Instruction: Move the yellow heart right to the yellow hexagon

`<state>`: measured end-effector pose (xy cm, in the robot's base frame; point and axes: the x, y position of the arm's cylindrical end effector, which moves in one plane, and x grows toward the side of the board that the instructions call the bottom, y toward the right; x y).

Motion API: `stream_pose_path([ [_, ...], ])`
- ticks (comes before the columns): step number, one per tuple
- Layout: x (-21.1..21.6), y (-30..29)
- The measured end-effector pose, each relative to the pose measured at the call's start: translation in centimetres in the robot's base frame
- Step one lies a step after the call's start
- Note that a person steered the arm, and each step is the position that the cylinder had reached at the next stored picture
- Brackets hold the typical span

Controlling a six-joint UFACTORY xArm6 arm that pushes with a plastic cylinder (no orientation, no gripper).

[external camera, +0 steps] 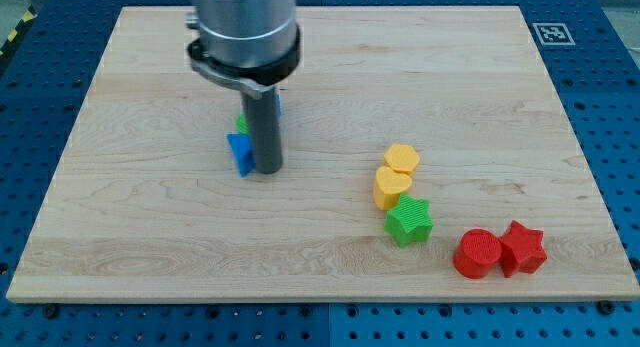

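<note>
Camera view, wooden board (pixel 330 57) on a blue perforated bench: my tip (pixel 268 171) stands on the wood left of centre, the dark rod dropping from a grey cylindrical mount at the view's top. There are no jaws here to spread or press together (the arm ends in a plain rod), and nothing is pinched. A blue block (pixel 240 152) sits touching the rod's left side; its shape is hard to make out. A green block (pixel 241 121) peeks out just above it, mostly hidden behind the rod, and a sliver of another blue piece (pixel 278 105) shows at the rod's right edge. Well apart, toward the view's right, the yellow hexagon (pixel 403 158) lies with the yellow heart (pixel 391 186) touching its lower left side. A green star (pixel 409 221) sits just below the heart, against it. Farther right and lower, a red cylinder (pixel 477 253) and a red star (pixel 523 248) rest side by side, touching.
</note>
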<state>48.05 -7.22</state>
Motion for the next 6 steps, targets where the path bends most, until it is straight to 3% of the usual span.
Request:
stream_pose_path([
  [2,5.5,4.7],
  [6,4.6,19.4],
])
